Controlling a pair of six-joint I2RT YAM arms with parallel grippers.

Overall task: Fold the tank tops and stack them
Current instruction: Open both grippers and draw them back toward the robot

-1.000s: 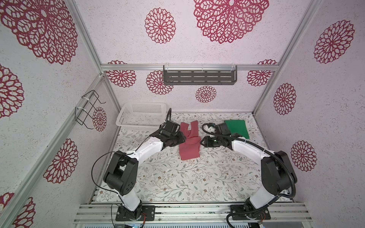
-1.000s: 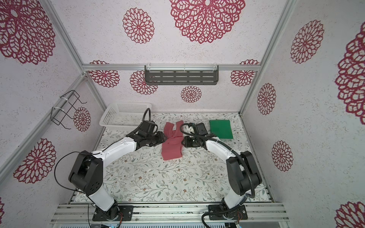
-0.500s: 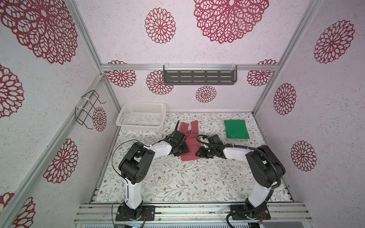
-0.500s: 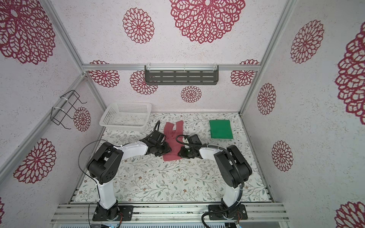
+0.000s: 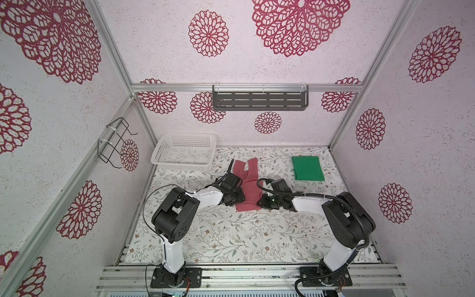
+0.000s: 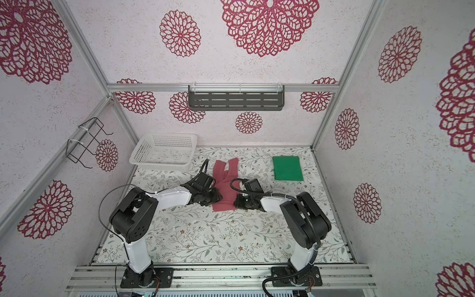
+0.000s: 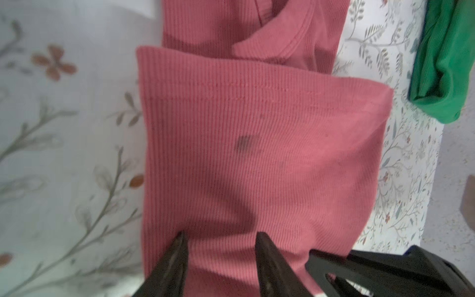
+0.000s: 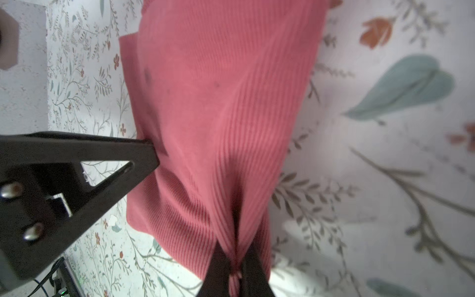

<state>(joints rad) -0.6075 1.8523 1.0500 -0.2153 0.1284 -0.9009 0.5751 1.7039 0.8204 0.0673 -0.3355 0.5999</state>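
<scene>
Around the white basket (image 5: 181, 162)
Grey shelf (image 5: 259, 100) above it, wire rack (image 5: 113, 142) beside it, floral surface (image 5: 231, 239) beneath.

1. The rose-red tank top (image 5: 247, 189) lay as a narrow strip on the desk (image 5: 231, 236), with its straps toward the far edge.
2. The left tool (image 5: 238, 199) touched its hem end on the side facing the desk's left edge, and the right tool (image 5: 262, 201) met the opposite side.
3. The green tank top (image 5: 307, 169) lay folded flat near the far right corner.
4. A white basket (image 5: 185, 151) sat in the far left corner.
</scene>
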